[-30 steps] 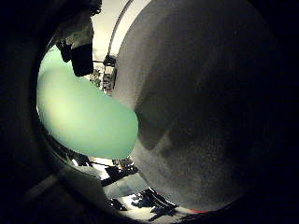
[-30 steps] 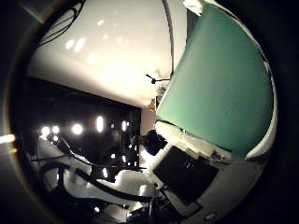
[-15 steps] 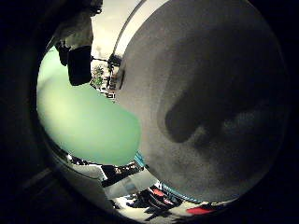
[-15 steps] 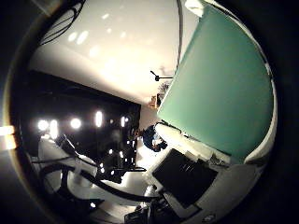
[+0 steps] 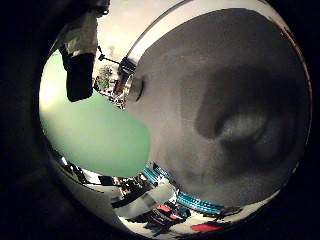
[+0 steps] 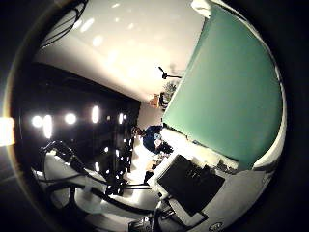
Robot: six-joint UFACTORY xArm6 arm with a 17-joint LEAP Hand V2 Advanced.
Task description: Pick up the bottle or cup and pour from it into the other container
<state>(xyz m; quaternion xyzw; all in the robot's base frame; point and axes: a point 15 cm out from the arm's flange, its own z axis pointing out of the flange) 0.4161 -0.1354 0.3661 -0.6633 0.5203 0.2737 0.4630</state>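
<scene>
White ceiling (image 6: 125, 48) framed the robot's right hand (image 5: 80, 65), a large green part of which showed in both the thumb side view and the little finger side view. Whether the hand was released or clenched could not be told, and nothing lay in its grasp that either palm view showed. Beyond it, a speckled grey worktop (image 5: 200, 60) filled most of that view, with a dark shadow (image 5: 235, 120) in the middle of it. Within 1 second the grey surface had drawn in and the shadow had gone from a vague patch to a defined blot, which suggested the palm had moved up and away from the worktop. A metal cup appeared in part at the left edge of the worktop, and the pick-up looked not yet begun. Dark windows (image 6: 72, 125) dotted with lights closed the room on the thumb side.
</scene>
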